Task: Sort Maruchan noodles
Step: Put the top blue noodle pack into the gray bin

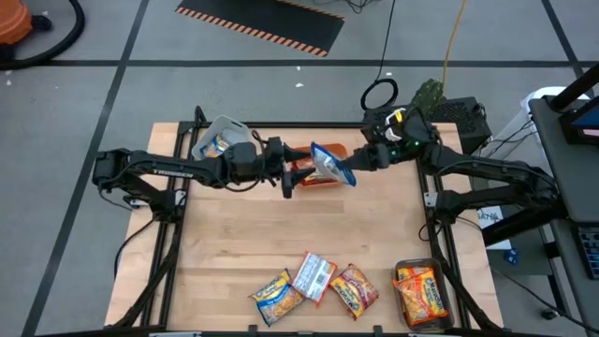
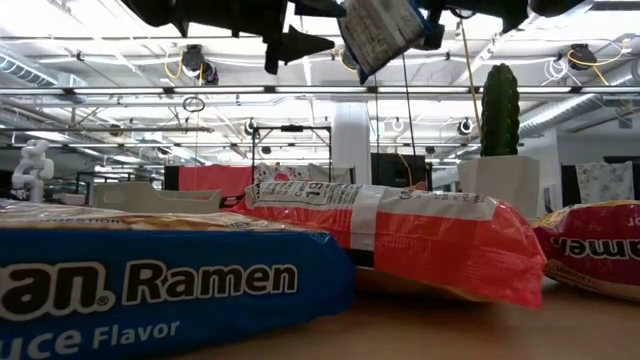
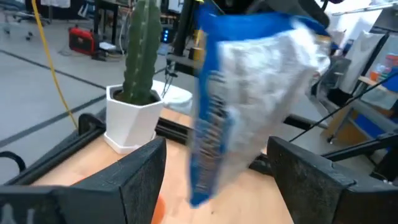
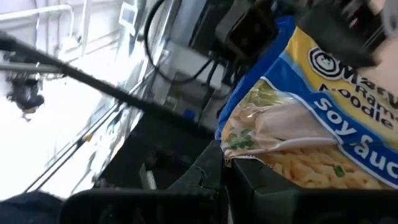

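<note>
A blue and silver Maruchan packet [image 1: 332, 166] hangs in the air over the orange bin [image 1: 301, 178], held by my right gripper [image 1: 357, 160], which reaches in from the table's right. In the low view this packet [image 2: 378, 33] hangs slanted, high above the table. My left gripper [image 1: 291, 178] comes from the left and is open. Its fingers [image 3: 127, 180] stand on either side of the packet's lower end [image 3: 202, 186], and I see no touch. Three more packets [image 1: 314, 278] lie flat near the table's near edge. My right gripper is shut on the blue and silver packet at its edge [image 4: 231, 157], pinched between the two fingers [image 4: 205, 180]. It comes level from the table's right. The packet is lifted clear and hangs slanted beyond the fingers, printed "Soy Sauce" face toward the wrist camera.
A clear bin [image 1: 221, 138] with one packet stands at the far left. A bin [image 1: 423, 295] with orange packets sits at the near right corner. A cactus in a white pot [image 3: 138, 93] stands at the far right. Bare wood lies in the table's middle.
</note>
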### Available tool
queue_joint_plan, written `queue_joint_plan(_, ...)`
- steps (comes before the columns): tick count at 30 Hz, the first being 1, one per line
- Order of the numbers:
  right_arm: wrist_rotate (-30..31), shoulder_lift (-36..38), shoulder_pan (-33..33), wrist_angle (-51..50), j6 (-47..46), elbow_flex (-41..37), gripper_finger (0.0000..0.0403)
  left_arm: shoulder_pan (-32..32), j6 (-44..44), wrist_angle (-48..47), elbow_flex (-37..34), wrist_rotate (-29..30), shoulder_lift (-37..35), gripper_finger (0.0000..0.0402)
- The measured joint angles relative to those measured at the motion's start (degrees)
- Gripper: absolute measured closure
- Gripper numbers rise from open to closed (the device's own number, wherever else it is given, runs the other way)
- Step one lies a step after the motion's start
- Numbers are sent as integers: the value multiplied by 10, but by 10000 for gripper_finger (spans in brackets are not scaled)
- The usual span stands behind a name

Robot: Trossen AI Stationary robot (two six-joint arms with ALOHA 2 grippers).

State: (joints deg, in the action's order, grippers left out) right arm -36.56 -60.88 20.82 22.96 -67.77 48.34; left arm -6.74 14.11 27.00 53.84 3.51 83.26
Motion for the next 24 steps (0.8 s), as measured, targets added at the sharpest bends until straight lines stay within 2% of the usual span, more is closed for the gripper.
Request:
queue_joint_plan(5, 72, 0, -10, 12, -1, 0, 403, 6, 26, 6, 1, -36, -15, 119)
queue_joint_plan(13, 124, -1, -54, 38, -6, 0, 403, -36, 39, -2, 0, -85, -29, 119)
queue_joint_plan(16, 167, -1, -77, 55, -4, 0, 403, -61, 51, 5, 0, -139, -30, 119)
queue_joint_plan(20, 226, -1, -105, 67, 15, 0, 403, -90, 58, 6, 0, -258, -30, 119)
queue_joint_plan(24, 263, -12, -127, 85, 26, 0, 403, -107, 36, 5, 0, -301, -30, 119)
